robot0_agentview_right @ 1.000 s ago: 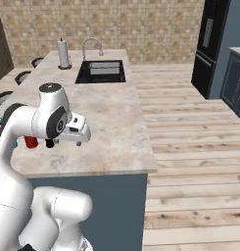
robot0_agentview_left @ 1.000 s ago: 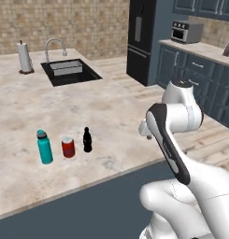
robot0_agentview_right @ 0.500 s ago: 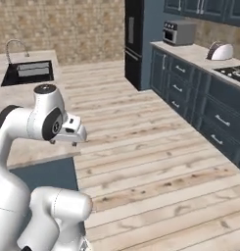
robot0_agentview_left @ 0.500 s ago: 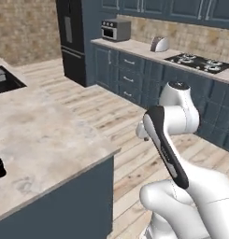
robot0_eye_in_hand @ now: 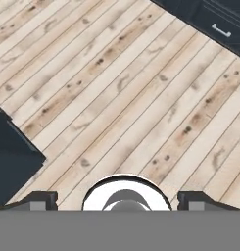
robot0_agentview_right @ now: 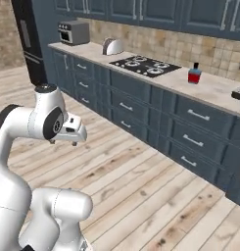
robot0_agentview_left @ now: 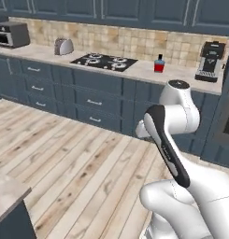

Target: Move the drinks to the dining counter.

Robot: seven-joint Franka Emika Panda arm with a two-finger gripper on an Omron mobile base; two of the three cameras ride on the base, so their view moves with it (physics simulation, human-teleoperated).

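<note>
Left base view: the arm stands folded over bare plank floor (robot0_agentview_left: 74, 163), facing a run of dark blue cabinets. The flat blue bottle (robot0_agentview_left: 159, 64) with its red label stands upright on the narrow marble counter (robot0_agentview_left: 144, 70), well beyond the arm and above it, just right of the black stove (robot0_agentview_left: 104, 60) and left of a coffee machine (robot0_agentview_left: 209, 60). A corner of the dining counter (robot0_agentview_left: 6, 193) shows at the lower left, behind and to the side of the arm.

Right base view: the gripper (robot0_agentview_right: 77, 136) is held high above the arm's shoulder, pointed at the floor, carrying nothing. The bottle (robot0_agentview_right: 194, 73) is well apart from it, up and to its right, past the stove.

Hand view: the claw (robot0_eye_in_hand: 118, 198) looks straight down at planks, its two dark tips set wide with nothing between them.

Judged from this, the step is the approach: close on the counter squarely, keep the hand above counter height before reaching, and come at the bottle's narrow sides so the wide jaws clear its cap.
</note>
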